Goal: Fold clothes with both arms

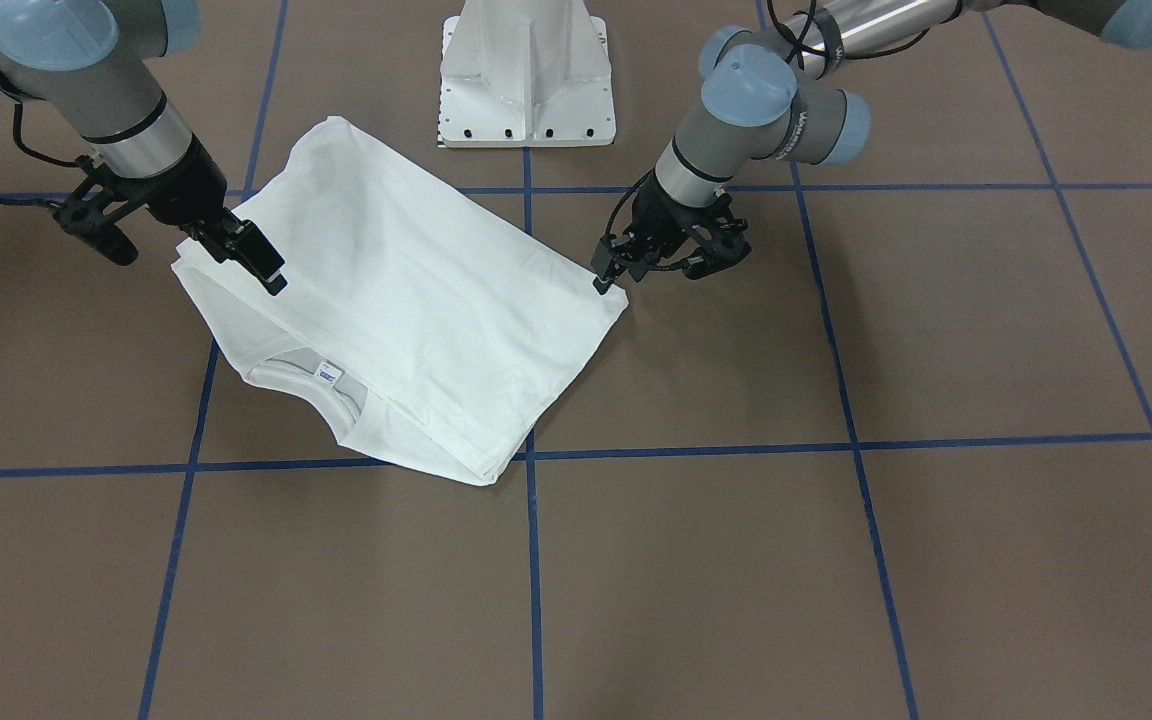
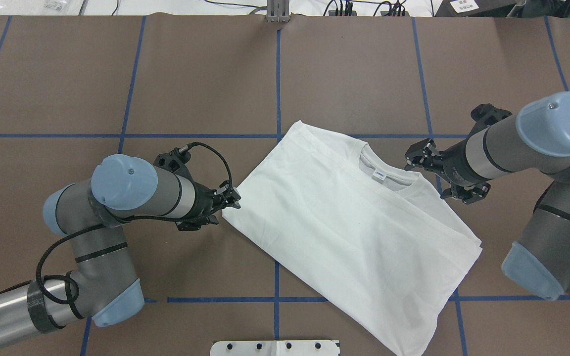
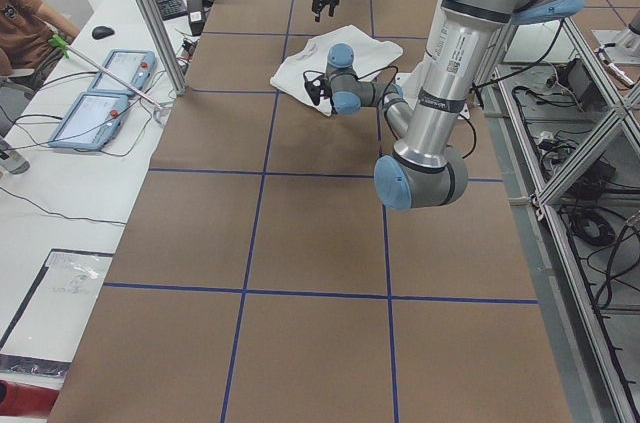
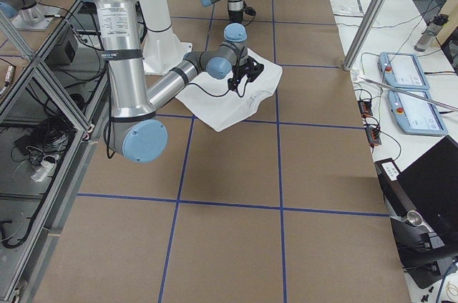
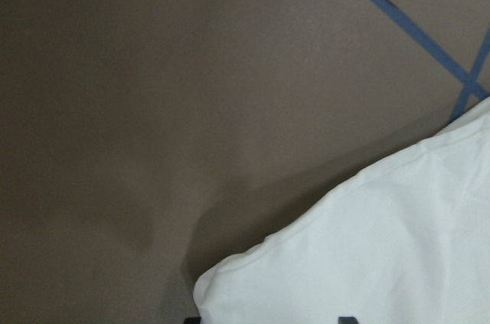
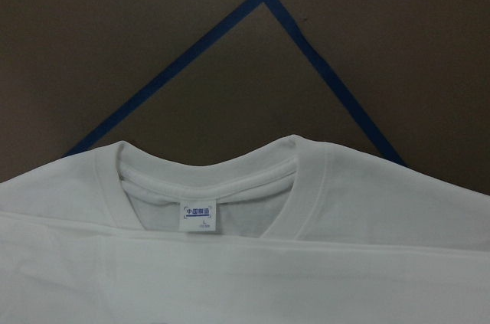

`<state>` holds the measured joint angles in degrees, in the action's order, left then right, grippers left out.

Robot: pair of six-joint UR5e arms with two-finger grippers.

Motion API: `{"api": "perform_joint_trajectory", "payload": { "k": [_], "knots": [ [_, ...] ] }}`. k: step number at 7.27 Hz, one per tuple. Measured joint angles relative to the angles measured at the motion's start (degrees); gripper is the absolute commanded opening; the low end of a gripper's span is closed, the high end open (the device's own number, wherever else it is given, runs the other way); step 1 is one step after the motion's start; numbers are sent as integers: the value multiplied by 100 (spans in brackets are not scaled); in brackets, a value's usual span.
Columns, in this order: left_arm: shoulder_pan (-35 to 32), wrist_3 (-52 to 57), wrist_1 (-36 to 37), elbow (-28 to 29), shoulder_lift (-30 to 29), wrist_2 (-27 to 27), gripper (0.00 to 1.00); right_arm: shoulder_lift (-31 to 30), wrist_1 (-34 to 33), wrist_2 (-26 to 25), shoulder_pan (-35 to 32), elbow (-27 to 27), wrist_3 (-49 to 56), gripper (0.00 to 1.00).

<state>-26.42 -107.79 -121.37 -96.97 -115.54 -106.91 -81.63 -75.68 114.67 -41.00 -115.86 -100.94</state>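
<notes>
Recording state at this step, largest item first.

Table point(image 2: 354, 74): brown surface with a blue tape grid.

T-shirt point(image 2: 344, 232): lies flat near the table's middle, set diagonally to the grid. It is already a tidy rectangle with no sleeve showing, so I judge the side folds done and a final halving fold still open.

Left arm point(image 2: 131, 190): reaches in low. The left gripper point(image 2: 226, 203) sits at the shirt corner point(image 5: 230, 286) farthest from the neck. In the left wrist view both fingertips stand apart with the corner between them, nothing pinched.

Right arm point(image 2: 537, 133): the right gripper point(image 2: 427, 174) hangs just beside the shoulder edge at the neck end, jaws spread wide and holding nothing.

Collar point(image 6: 214, 175): faces up and open, with the blue-white label point(image 6: 199, 215) visible inside.

Judgement on next move: each claw must close on its own edge and catch every layer, not just the top one. The left looks nearly placed; the right still needs lowering onto cloth. Uneven lifting would skew the stack.
</notes>
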Motion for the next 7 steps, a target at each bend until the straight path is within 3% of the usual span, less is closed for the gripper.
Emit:
{"api": "perform_joint_trajectory", "payload": {
  "k": [1,2,3,4,7],
  "knots": [
    [43,-15,0,71,-14,46,63,10,0,-17,-8,47,7,100],
    [63,-18,-2,139,-34,73,53,33,0,-22,-11,101,7,100],
    [68,-8,-4,201,-52,85,5,58,0,-23,-13,156,5,100],
    [68,12,-3,214,-60,89,0,70,0,-23,-13,203,5,100],
    [45,113,-1,177,-53,91,0,79,0,-23,-13,279,4,100]
  ]
}}
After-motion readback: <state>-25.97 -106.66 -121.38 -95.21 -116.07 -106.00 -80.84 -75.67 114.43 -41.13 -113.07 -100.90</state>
